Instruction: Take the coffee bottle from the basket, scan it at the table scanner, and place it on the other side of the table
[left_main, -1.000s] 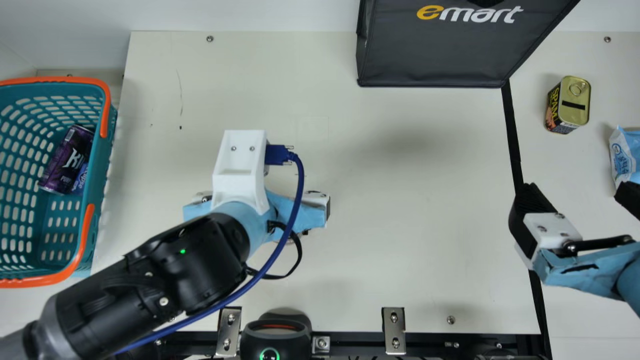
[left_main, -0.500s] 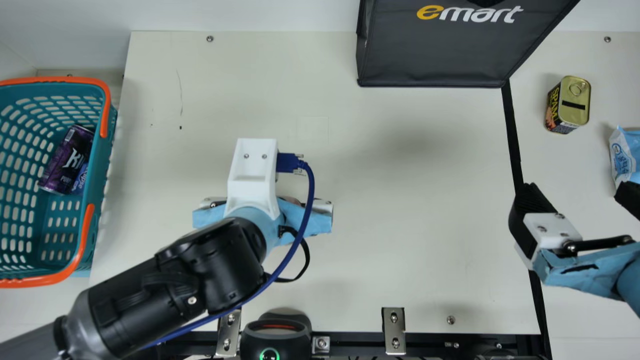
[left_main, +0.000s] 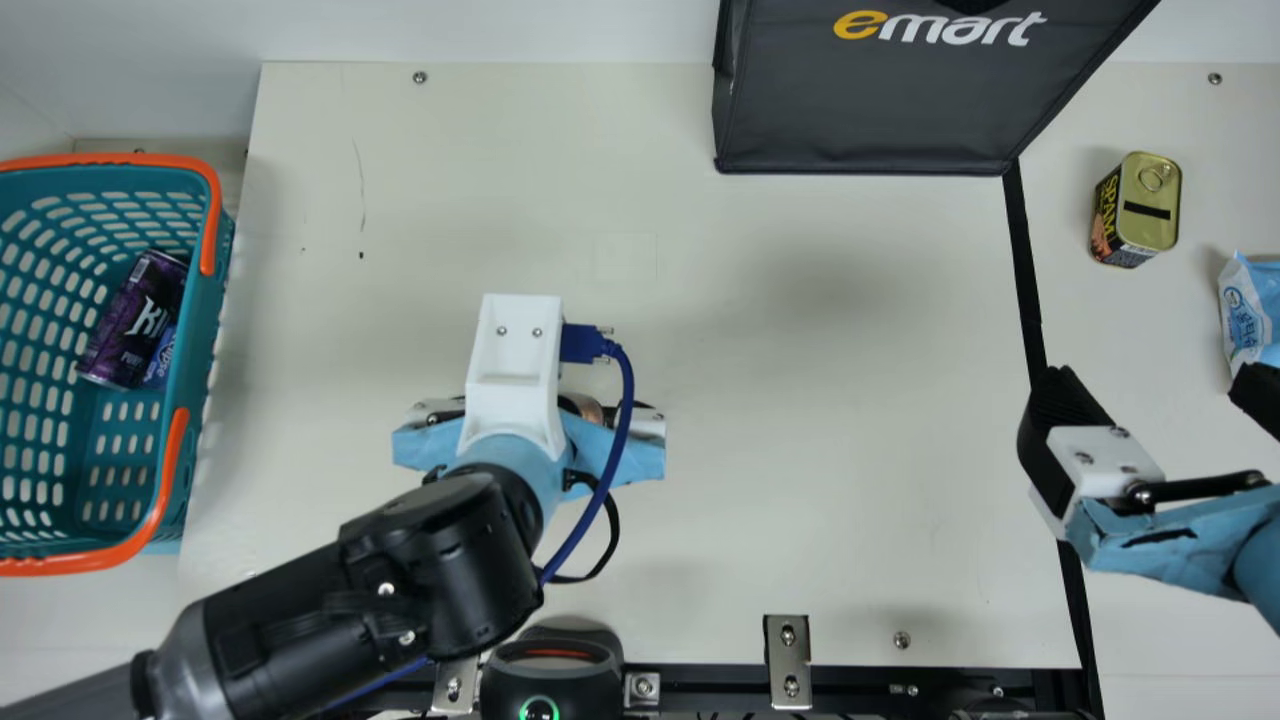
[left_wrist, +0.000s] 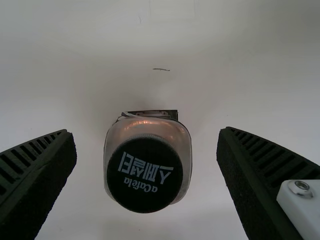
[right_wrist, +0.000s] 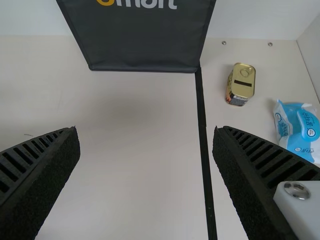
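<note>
Two pairs of jaws stood spread. Those of the left gripper (left_main: 640, 455) straddled the upright coffee bottle (left_wrist: 148, 172), apart from it, left of the middle of the tabletop (left_main: 850, 500); those of the right gripper (left_main: 1155, 392) hung toward the right edge. The scanner (left_main: 550, 680) sat at the front edge, the basket (left_main: 188, 164) along the left edge with a purple can (left_main: 132, 325) inside.

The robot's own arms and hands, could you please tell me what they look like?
The left arm is black and grey, with a white bracket, blue cable and light-blue-covered hand. The right hand has the same light blue covering, marked in black, white fittings and black ribbed fingers.
</note>
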